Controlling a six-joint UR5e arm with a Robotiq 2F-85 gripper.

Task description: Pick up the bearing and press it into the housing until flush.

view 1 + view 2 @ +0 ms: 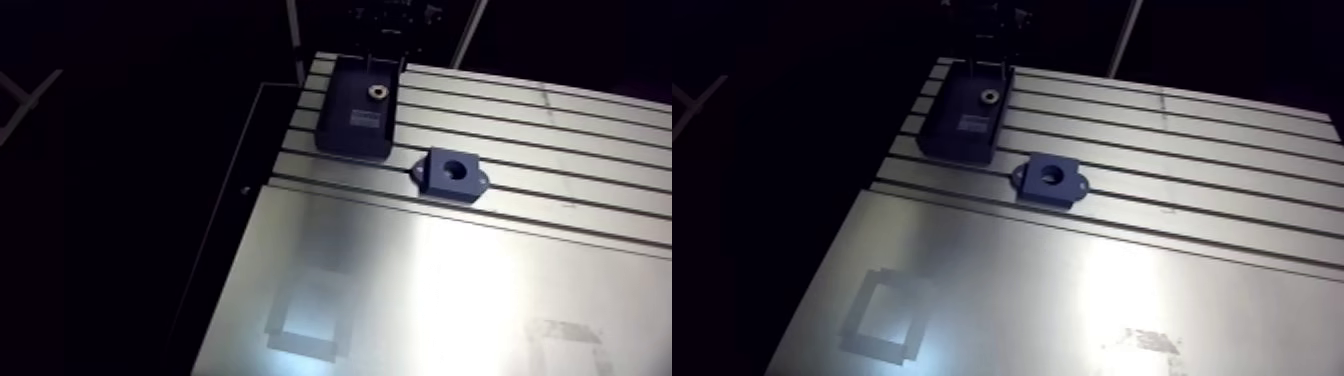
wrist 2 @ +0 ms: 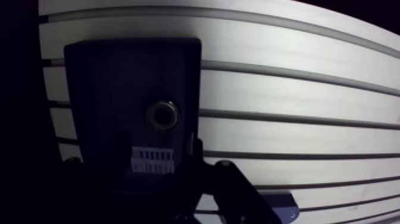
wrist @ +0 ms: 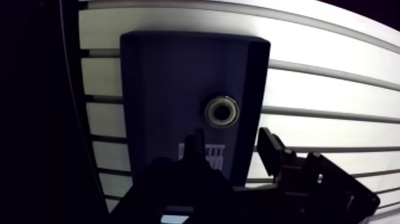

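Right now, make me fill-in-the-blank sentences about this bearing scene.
1. The small silver ring ____ lies in the dark rectangular tray.
2. The dark blue block housing has a round bore that is ____.
3. The gripper hovers over the tray with fingers ____.
Missing words: bearing; empty; open.

Silvery bearing (image 1: pixel 377 92) lies flat in tray (image 1: pixel 335 105), dark housing (image 1: pixel 445 188) beside it

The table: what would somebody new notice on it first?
Probably the shiny ring, the bearing, lying in a dark tray near the table's edge, just ahead of the robot's open hand. Next comes the dark housing with its round empty hole, standing apart from the tray.
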